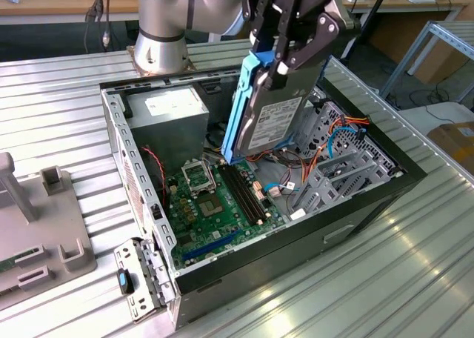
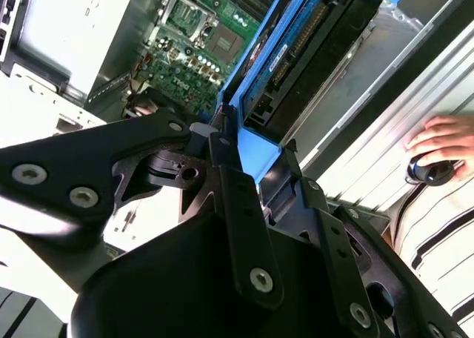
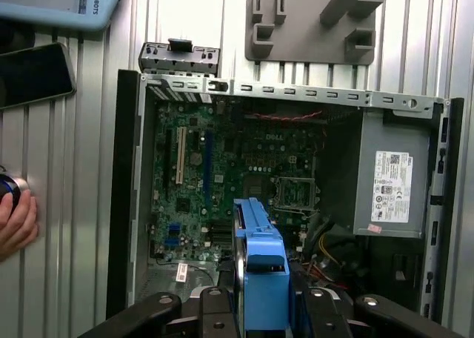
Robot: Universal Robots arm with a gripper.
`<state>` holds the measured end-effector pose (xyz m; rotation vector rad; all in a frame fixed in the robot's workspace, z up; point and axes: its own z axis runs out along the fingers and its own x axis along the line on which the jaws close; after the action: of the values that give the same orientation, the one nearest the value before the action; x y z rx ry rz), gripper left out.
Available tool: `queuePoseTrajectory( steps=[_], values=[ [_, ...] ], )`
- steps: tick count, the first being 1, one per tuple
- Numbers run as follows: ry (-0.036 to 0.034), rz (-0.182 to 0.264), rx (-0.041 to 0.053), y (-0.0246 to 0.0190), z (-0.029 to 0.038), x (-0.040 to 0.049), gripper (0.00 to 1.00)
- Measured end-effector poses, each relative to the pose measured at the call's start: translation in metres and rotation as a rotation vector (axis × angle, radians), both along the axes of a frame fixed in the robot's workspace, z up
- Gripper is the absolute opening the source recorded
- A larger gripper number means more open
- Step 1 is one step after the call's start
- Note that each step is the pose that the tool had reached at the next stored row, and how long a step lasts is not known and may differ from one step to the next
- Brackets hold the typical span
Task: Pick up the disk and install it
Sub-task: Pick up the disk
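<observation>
One disk [image 1: 270, 119], dark metal with a white label in a blue bracket [image 1: 238, 108], hangs on edge, clamped at its top by the pincer [image 1: 280, 56]. It is above the one open computer case [image 1: 370, 197] and its single motherboard [image 1: 215, 212]. One grey power supply [image 1: 174, 119] sits inside the case, which lies on the ribbed worktop [image 1: 400, 279].

The arm [image 1: 161, 27] stands on a silver-grey base joint and carries the black gripper [image 1: 280, 56] at its wrist. The gripper points downward with a slight tilt. Its linkage fingers [image 1: 320, 34] are clamped on the upper end of the disk [image 1: 270, 123], which hangs on edge below them. In both wrist views, the two fingers [image 2: 237, 197] [image 3: 211, 308] converge on the disk's blue edge, one on each side.
</observation>
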<state>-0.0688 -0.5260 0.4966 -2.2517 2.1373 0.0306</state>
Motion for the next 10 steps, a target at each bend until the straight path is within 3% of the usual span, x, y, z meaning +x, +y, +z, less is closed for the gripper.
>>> queuePoseTrajectory(
  steps=[5, 10],
  values=[
    [0.0, 0.0, -0.0001, 0.0009, -0.0002, 0.0232, 0.36],
    [0.0, 0.0, 0.0, 0.0016, -0.0005, 0.0392, 0.36]
  ],
)
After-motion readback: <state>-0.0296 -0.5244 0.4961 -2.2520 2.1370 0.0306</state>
